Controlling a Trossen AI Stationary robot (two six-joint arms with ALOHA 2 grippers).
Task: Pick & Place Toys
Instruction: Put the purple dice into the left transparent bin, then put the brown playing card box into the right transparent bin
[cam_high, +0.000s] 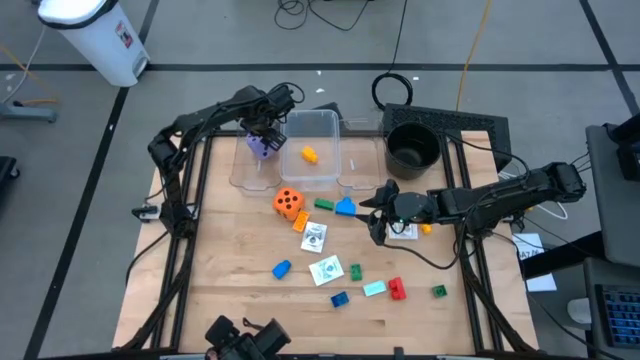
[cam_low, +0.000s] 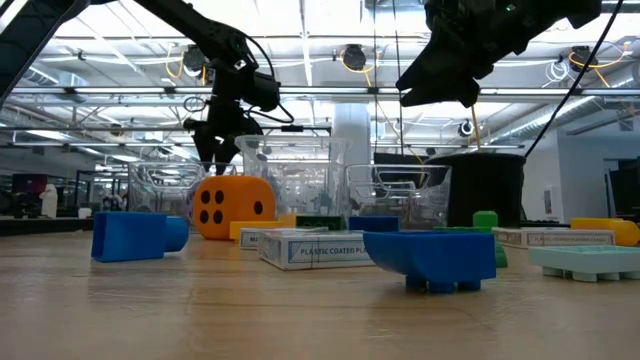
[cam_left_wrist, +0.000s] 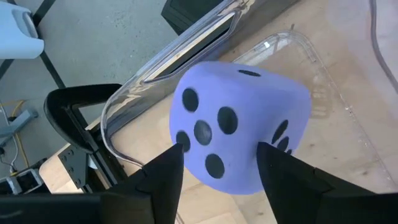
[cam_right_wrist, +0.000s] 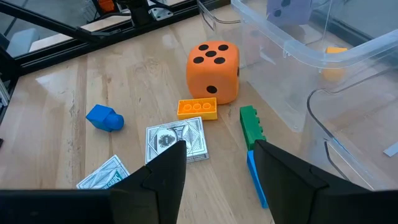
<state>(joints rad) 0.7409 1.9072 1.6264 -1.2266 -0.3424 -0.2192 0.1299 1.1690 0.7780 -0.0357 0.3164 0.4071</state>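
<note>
- High view: the left gripper (cam_high: 264, 133) hangs just left of the clear tub (cam_high: 322, 122) near the bench's far edge, with the purple die (cam_high: 262, 146) between its fingers, apparently positioned for dropping it in. A yellow block (cam_high: 310, 155) already lies in the tub. The right gripper (cam_high: 378, 212) hovers mid-bench, right of centre, above scattered toys: the orange die (cam_high: 289, 203), a green block (cam_high: 324, 204), printed cards (cam_high: 314, 238) and a blue block (cam_high: 281, 268).
- Low view: the left gripper (cam_low: 212, 135) hangs left of the tub; the orange die (cam_low: 233, 208) sits on the bench in front.
- Left wrist view: the fingers (cam_left_wrist: 163, 172) stand on either side of the purple die (cam_left_wrist: 239, 124); whether they grip it or have just let go cannot be told.
- Right wrist view: the right gripper (cam_right_wrist: 216, 160) is apart and empty, aimed at the green block (cam_right_wrist: 252, 124), likely its next pick.
</note>
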